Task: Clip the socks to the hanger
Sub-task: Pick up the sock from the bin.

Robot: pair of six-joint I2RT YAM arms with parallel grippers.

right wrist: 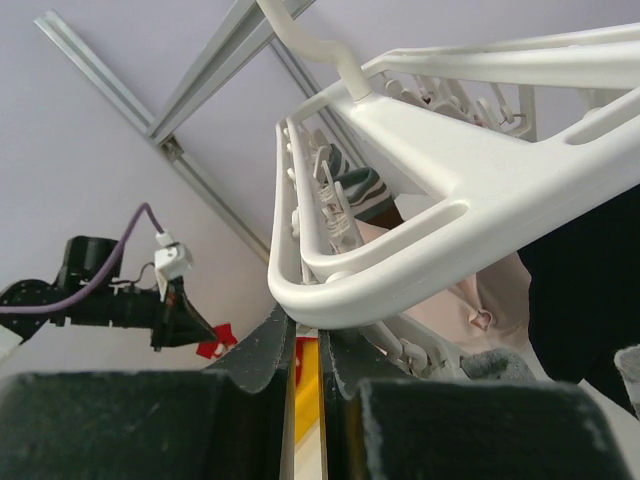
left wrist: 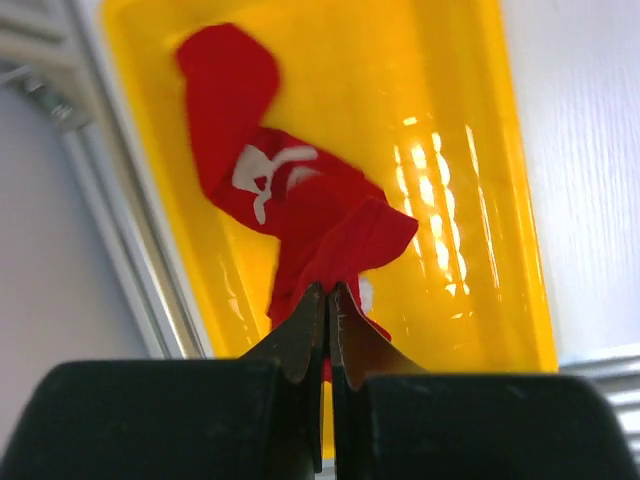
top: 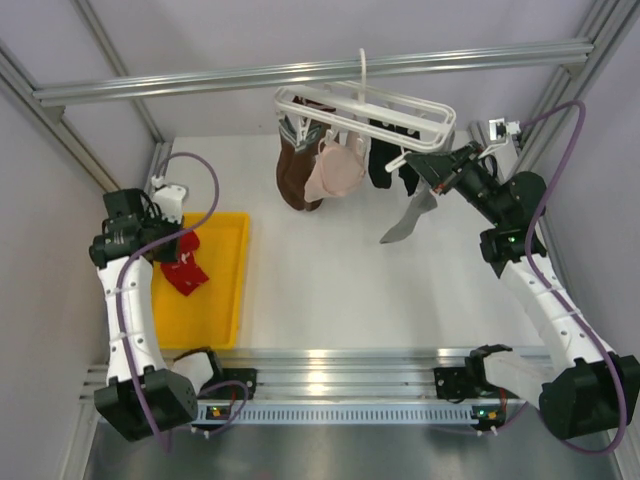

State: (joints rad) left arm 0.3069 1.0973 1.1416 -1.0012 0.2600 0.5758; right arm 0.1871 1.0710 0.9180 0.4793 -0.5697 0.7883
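A bright red sock [left wrist: 290, 190] with white markings hangs over the yellow tray [left wrist: 450, 120], and my left gripper [left wrist: 328, 290] is shut on its bunched edge. From above, the left gripper [top: 178, 245] and red sock [top: 186, 272] are over the tray's left part. The white hanger [top: 400, 105] hangs from the top rail. A grey sock [top: 408, 222] dangles below its right end. My right gripper [top: 437, 172] is at that end. In the right wrist view its tips [right wrist: 308, 325] sit just under the hanger's rim [right wrist: 450, 160], shut to a thin slit with nothing visible between them.
A dark-brown sock [top: 293, 180], a pale-pink bra [top: 335, 170] and black socks [top: 385, 155] hang from the hanger's pegs. The yellow tray [top: 225, 300] lies at the left on the white table. Aluminium rails [top: 300, 75] frame the cell.
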